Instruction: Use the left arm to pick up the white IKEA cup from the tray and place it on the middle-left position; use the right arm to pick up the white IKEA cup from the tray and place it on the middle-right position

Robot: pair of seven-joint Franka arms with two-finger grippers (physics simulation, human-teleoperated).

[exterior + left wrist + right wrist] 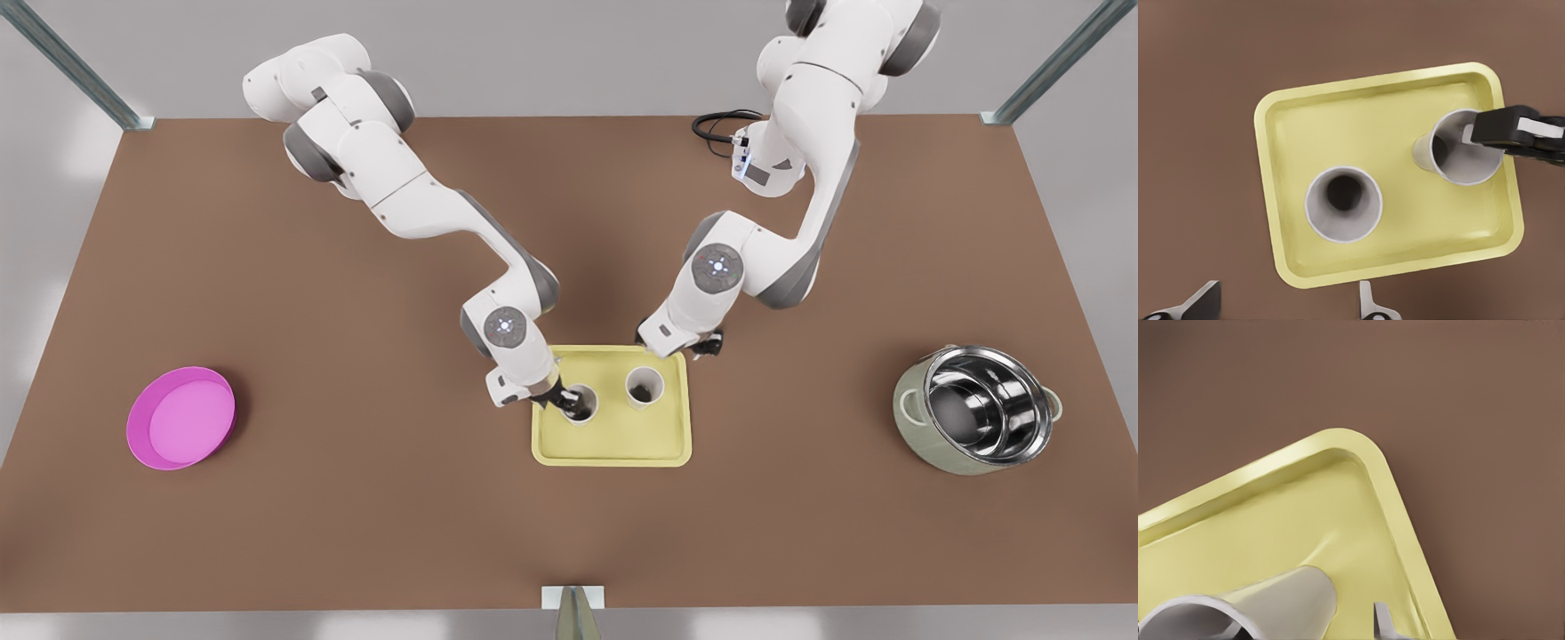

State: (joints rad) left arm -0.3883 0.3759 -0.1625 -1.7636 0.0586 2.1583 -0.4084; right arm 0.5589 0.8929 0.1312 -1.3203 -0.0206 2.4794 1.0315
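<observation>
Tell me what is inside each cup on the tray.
The free cup looks empty. The right pincer dips a finger into the other cup, hiding part of its inside. The left pincer hovers above the tray.

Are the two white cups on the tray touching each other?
Apart. The left wrist view shows bare tray floor between the cup at the right gripper and the other cup.

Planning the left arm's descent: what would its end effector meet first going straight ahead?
The left end effector, open, would probably meet the nearer cup first; depth is unclear. The right end effector is at the other cup.
</observation>
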